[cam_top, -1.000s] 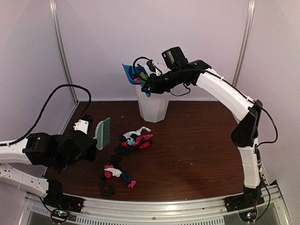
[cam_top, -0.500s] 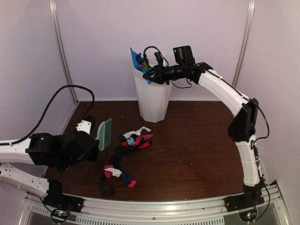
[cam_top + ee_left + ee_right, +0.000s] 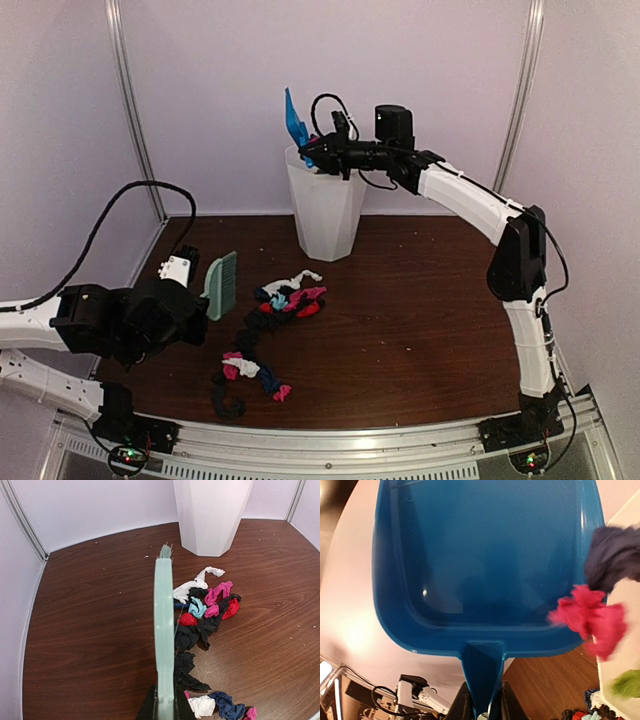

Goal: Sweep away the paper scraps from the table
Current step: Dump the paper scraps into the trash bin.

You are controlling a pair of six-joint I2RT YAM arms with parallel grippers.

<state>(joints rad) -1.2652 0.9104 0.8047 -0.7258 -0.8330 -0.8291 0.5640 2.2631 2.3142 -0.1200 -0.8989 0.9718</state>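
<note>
No lettering, label, brand mark or number is legible in any view: the blue plastic dustpan (image 3: 485, 555), the mint-green hand brush (image 3: 164, 630), the tall white faceted plastic bin (image 3: 212, 510) and the dark reddish-brown wood-grain table (image 3: 90, 630) all show plain surfaces.

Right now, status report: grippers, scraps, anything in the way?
Left gripper shut on brush. Right gripper shut on dustpan, upended over bin. Paper scraps mostly on table. Nothing blocks brush.
</note>
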